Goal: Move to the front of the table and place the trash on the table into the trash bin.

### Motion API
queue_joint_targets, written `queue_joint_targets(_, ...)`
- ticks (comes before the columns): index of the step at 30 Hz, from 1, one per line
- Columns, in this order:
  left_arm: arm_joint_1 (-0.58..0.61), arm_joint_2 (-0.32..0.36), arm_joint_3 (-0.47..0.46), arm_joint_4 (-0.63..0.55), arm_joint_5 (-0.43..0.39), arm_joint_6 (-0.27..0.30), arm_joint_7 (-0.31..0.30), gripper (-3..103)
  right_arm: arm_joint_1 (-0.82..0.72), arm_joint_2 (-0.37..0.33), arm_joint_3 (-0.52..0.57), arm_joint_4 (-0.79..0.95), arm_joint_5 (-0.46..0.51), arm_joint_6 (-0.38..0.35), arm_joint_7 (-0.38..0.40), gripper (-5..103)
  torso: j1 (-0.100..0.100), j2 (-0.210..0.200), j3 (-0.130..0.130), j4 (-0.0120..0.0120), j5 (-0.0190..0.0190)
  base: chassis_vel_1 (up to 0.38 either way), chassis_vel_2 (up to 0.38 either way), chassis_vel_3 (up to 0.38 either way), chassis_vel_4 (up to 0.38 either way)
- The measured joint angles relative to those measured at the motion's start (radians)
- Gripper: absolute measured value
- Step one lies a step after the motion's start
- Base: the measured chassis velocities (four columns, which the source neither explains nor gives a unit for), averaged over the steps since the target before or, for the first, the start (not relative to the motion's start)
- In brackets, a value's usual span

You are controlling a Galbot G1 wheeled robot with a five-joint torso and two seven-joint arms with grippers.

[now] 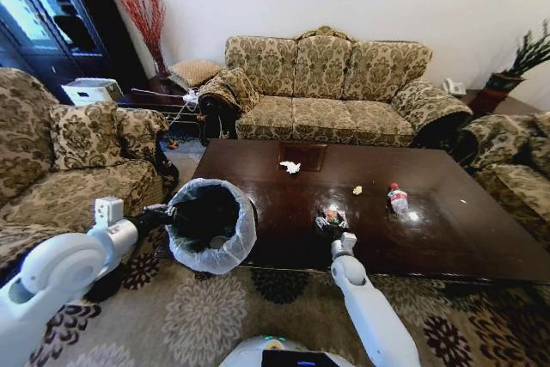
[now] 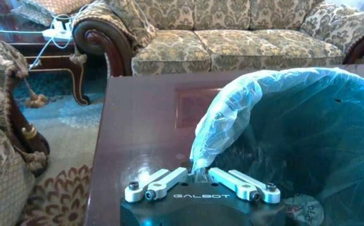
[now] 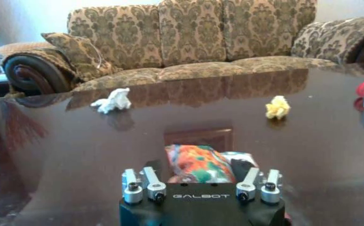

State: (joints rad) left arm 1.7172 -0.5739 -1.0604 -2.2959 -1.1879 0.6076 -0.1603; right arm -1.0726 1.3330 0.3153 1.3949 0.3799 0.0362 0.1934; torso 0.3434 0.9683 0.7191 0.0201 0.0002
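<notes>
L gripper (image 2: 199,175), marked GALBOT, pinches the bag-lined trash bin (image 1: 211,225) rim at table's (image 1: 481,238) left front corner. R gripper (image 3: 201,175), same GALBOT mark, fingers spread around a colourful snack wrapper (image 3: 198,162) near table's front edge.

- The dark glossy coffee table (image 1: 481,238) is standing before the sofa.
- A crumpled white tissue (image 1: 290,167), a yellow scrap (image 1: 357,190) and a red-capped clear bottle (image 1: 398,198) are lying well apart on it.
- A colourful snack wrapper (image 3: 198,162) is lying near the table's front edge.
- The bag-lined black trash bin (image 1: 211,224) is sitting, tilted, at the table's front-left corner.
</notes>
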Motion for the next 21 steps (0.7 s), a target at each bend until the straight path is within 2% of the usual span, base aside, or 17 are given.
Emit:
queue_joint_targets(2, 0.000, 0.000, 0.000, 0.001, 0.001, 0.000, 0.000, 0, -0.003, 0.000, 0.002, 0.003, -0.001, -0.001, 0.000, 69, 0.000, 0.000, 0.000, 0.0000, 0.0000, 0.000, 0.000, 0.000, 0.000)
queue_joint_targets(4, 0.000, 0.001, 0.001, 0.002, 0.002, -0.001, 0.001, 0, -0.013, -0.002, 0.007, 0.014, -0.001, -0.004, 0.000, 58, 0.000, 0.000, 0.000, 0.0000, 0.0000, 0.000, 0.000, 0.000, 0.000)
queue_joint_targets(5, 0.000, 0.001, 0.001, 0.002, 0.002, -0.001, 0.001, 0, -0.013, -0.002, 0.007, 0.014, -0.001, -0.004, 0.000, 58, 0.000, 0.000, 0.000, 0.0000, 0.0000, 0.000, 0.000, 0.000, 0.000)
queue_joint_targets(7, -0.001, 0.003, 0.002, 0.003, 0.002, -0.001, 0.002, 0, -0.016, -0.002, 0.011, 0.020, -0.001, -0.006, 0.003, 47, 0.000, 0.000, 0.000, 0.0001, -0.0006, 0.000, 0.000, 0.000, 0.000)
queue_joint_targets(8, -0.001, 0.003, 0.002, 0.003, 0.002, -0.001, 0.002, 0, -0.016, -0.002, 0.011, 0.020, -0.001, -0.006, 0.003, 47, 0.000, 0.000, 0.000, 0.0001, -0.0006, 0.000, 0.000, 0.000, 0.000)
queue_joint_targets(11, -0.002, 0.003, 0.002, 0.003, 0.002, -0.003, 0.002, 0, -0.017, -0.001, 0.010, 0.029, -0.001, -0.010, 0.005, 30, 0.000, 0.000, 0.000, 0.0001, -0.0005, 0.000, 0.000, 0.000, 0.000)
queue_joint_targets(12, -0.002, 0.003, 0.002, 0.003, 0.002, -0.003, 0.002, 0, -0.017, -0.001, 0.010, 0.029, -0.001, -0.010, 0.005, 30, 0.000, 0.000, 0.000, 0.0001, -0.0005, 0.000, 0.000, 0.000, 0.000)
queue_joint_targets(14, -0.001, 0.002, 0.001, 0.002, 0.002, -0.003, 0.002, 0, -0.019, 0.000, 0.009, 0.038, -0.001, -0.010, 0.005, 21, 0.000, 0.000, 0.000, 0.0000, -0.0001, 0.000, 0.000, 0.000, 0.000)
queue_joint_targets(18, 0.000, 0.002, -0.003, 0.000, 0.002, -0.004, 0.003, 0, -0.028, 0.001, 0.005, 0.061, 0.004, -0.004, 0.000, 14, 0.000, 0.000, 0.000, 0.0001, 0.0000, 0.000, 0.000, 0.000, 0.000)
queue_joint_targets(20, 0.001, 0.005, -0.005, 0.000, 0.002, -0.004, 0.003, 0, -0.043, 0.002, -0.005, 0.109, 0.025, 0.039, -0.030, 7, 0.000, 0.000, 0.000, 0.0002, 0.0002, 0.000, 0.000, 0.000, 0.000)
queue_joint_targets(21, 0.001, 0.005, -0.005, 0.000, 0.002, -0.004, 0.003, 0, -0.043, 0.002, -0.005, 0.109, 0.025, 0.039, -0.030, 7, 0.000, 0.000, 0.000, 0.0002, 0.0002, 0.000, 0.000, 0.000, 0.000)
